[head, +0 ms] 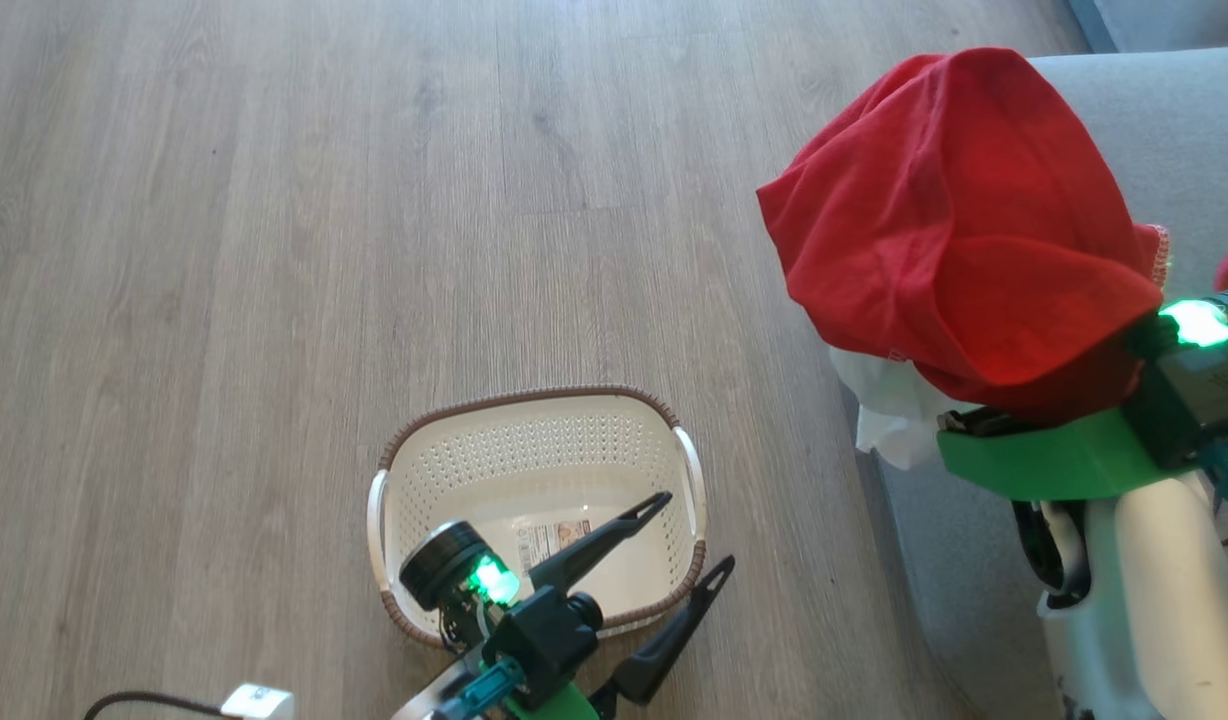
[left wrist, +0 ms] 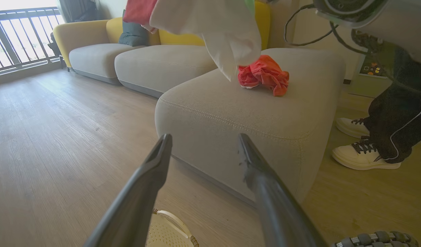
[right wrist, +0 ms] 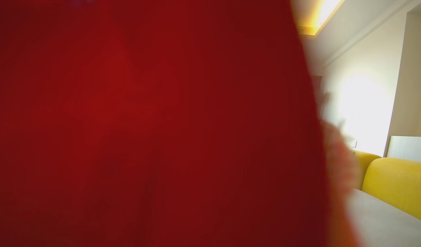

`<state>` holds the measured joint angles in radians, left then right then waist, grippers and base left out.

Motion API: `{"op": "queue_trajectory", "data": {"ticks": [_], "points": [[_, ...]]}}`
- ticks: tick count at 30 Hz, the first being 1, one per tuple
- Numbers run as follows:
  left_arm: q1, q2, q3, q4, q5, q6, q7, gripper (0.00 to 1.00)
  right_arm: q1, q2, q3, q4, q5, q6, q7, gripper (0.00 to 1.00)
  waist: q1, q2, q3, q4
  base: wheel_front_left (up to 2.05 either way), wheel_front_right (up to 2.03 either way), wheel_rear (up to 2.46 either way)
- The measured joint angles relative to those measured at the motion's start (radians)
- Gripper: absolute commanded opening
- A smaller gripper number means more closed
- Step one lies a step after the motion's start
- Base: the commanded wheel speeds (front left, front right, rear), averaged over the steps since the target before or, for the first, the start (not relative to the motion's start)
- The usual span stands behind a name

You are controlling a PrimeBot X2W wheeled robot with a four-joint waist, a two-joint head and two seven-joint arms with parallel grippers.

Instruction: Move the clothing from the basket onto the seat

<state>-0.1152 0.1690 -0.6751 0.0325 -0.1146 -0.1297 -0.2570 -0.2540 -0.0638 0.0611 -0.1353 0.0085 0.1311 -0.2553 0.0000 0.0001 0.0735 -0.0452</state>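
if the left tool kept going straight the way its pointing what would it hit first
Probably the grey seat: in the left wrist view the open left tool aims at its rounded front side, below the stitching, with wood floor between. Depth is hard to judge. The basket sits below that line.

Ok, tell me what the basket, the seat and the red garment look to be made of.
The basket looks like matte cream plastic, punched with holes, its brown rim woven-looking. The seat seems grey woven upholstery, matte, with a pale stitched seam. The red garment is soft cloth, perhaps knit, going by its folds and drape.
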Motion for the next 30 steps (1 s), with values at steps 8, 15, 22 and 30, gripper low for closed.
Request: {"op": "queue_trajectory", "data": {"ticks": [8, 15, 22, 30], "points": [[0.009, -0.015, 0.029, 0.015, -0.012, 0.0, 0.0, 1.0, 0.003, 0.0, -0.017, 0.001, 0.0, 0.0, 0.0, 0.0, 0.0, 0.0, -0.011, 0.002, 0.0, 0.0, 0.0], [0.02, -0.016, 0.029, 0.018, -0.012, 0.0, 0.0, 1.0, 0.004, 0.001, -0.022, 0.005, 0.0, 0.0, 0.0, 0.0, 0.0, 0.0, -0.017, -0.001, 0.0, 0.0, 0.0], [0.02, -0.017, 0.033, 0.018, -0.012, 0.0, 0.0, 1.0, 0.004, 0.001, -0.034, 0.005, -0.011, 0.0, 0.0, 0.0, 0.0, 0.0, -0.018, -0.026, 0.0, 0.0, 0.0], [0.021, -0.015, 0.05, 0.019, -0.012, 0.0, 0.0, 1.0, 0.01, 0.002, -0.056, 0.006, -0.036, 0.0, 0.0, 0.0, 0.0, 0.0, -0.016, -0.092, 0.0, 0.0, 0.0]]}}
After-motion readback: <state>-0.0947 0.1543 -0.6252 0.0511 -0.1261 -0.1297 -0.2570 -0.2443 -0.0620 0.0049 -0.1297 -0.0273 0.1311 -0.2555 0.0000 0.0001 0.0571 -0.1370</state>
